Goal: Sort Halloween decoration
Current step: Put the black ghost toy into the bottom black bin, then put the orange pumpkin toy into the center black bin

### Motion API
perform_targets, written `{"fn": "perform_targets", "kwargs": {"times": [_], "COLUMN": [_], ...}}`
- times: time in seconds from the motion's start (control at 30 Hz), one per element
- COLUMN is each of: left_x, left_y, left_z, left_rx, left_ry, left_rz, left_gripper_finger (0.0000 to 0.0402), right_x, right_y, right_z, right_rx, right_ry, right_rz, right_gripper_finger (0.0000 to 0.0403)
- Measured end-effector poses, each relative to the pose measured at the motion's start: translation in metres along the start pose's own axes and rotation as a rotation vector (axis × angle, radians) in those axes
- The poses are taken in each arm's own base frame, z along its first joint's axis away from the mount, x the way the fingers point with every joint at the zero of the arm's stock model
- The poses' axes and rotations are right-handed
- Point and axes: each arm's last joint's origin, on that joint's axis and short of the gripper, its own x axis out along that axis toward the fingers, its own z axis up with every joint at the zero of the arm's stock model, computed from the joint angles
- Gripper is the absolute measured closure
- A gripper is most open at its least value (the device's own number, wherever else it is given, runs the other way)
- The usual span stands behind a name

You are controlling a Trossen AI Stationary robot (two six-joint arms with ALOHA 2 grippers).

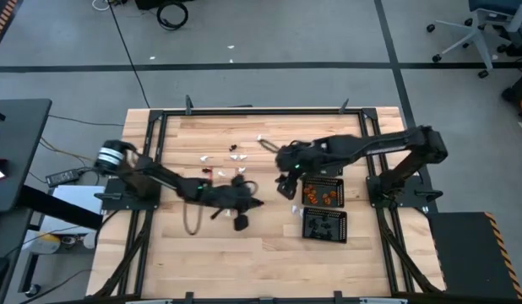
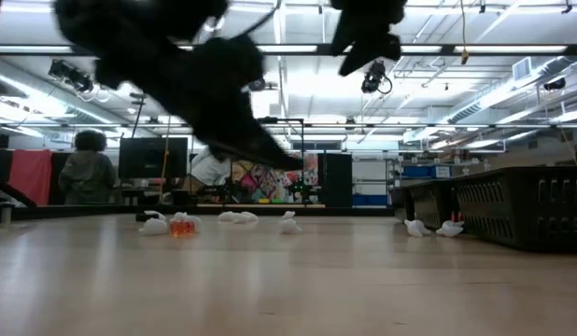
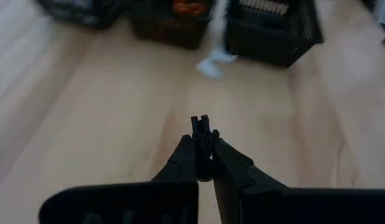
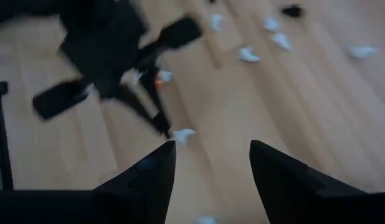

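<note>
While the trinkets lie scattered over the far middle of the table, white ones mostly with one orange and a few black among them, sorting is part done: the near tray holds black pieces, the tray behind it orange.

Left gripper: low over bare wood at mid-table, jaws closed, a small black piece between them.

Right gripper: above the table just left of the trays, jaws wide apart, empty; a white piece lies just ahead of it.

Handling advice: lower squarely over one piece, close gently, and keep the two arms from crossing.
</note>
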Motion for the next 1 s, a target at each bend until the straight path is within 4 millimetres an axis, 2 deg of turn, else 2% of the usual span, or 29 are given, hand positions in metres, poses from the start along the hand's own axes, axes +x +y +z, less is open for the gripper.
{"fn": "perform_targets", "kwargs": {"times": [0.33,0.47,0.6,0.7,0.9,1.0], "left_x": [0.099,0.137,0.169,0.181,0.181,0.175], "left_y": [-0.033,-0.042,-0.045,-0.045,-0.045,-0.041], "left_z": [0.069,0.084,0.094,0.098,0.103,0.108], "left_rx": [0.074,0.075,0.047,0.03,0.038,0.016], "left_ry": [-0.092,-0.081,-0.06,-0.026,-0.021,0.017], "left_rz": [-0.181,-0.217,-0.229,-0.215,-0.197,-0.18], "left_gripper_finger": [0.0386,0.0386,0.0384,0.0368,0.0293,0.0263], "right_x": [-0.084,-0.104,-0.115,-0.119,-0.121,-0.123], "right_y": [-0.034,-0.04,-0.044,-0.045,-0.047,-0.048], "right_z": [-0.023,-0.027,-0.03,-0.031,-0.033,-0.034], "right_rx": [0.127,0.135,0.12,0.093,0.038,0.031], "right_ry": [-0.039,-0.104,-0.131,-0.136,-0.134,-0.139], "right_rz": [-0.162,-0.178,-0.187,-0.186,-0.211,-0.231], "right_gripper_finger": [0.0193,0.0193,0.0193,0.0193,0.0193,0.0193]}}
